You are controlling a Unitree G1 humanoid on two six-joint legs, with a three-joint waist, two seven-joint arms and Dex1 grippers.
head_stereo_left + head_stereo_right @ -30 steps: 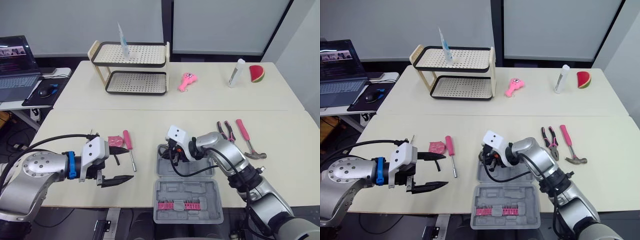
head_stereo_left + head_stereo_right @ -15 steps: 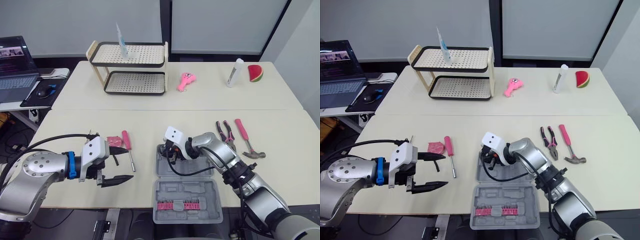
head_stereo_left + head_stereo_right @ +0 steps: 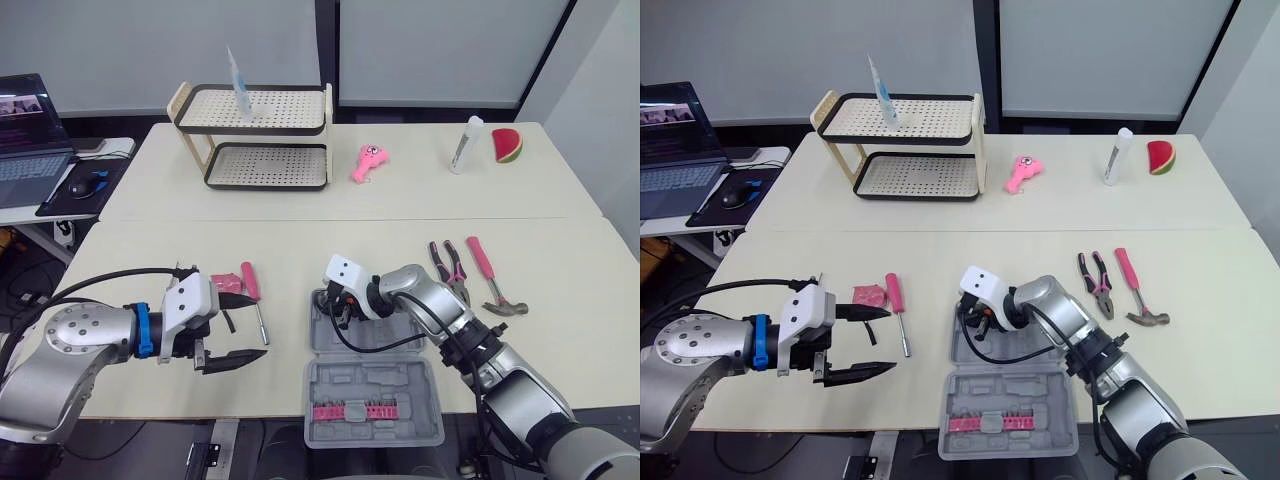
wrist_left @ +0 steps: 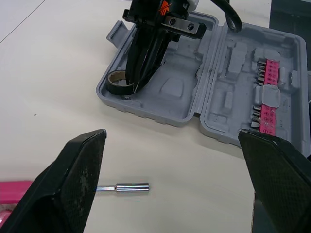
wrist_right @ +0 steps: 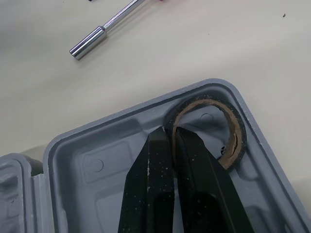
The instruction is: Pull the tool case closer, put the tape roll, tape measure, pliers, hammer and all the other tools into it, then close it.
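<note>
The grey tool case (image 3: 372,388) lies open at the table's front edge, with a pink strip of bits (image 3: 355,412) in its near half. A black tape roll (image 5: 234,131) lies in the far left corner of the far half. My right gripper (image 5: 173,130) reaches down into that corner, shut on the roll's wall. My left gripper (image 3: 245,328) hovers open left of the case, holding nothing. A pink screwdriver (image 3: 255,295) and a small pink tool (image 3: 226,283) lie just beyond it. Pliers (image 3: 445,265) and a hammer (image 3: 488,276) lie right of the case.
On the far table stand a two-tier rack (image 3: 255,135), a pink toy (image 3: 368,160), a white bottle (image 3: 462,145) and a watermelon slice (image 3: 506,144). A laptop (image 3: 25,130) sits on a side desk at the far left.
The camera has shifted slightly. My right gripper stays at the case's far left corner while its forearm has swung a little. The left arm has not moved.
</note>
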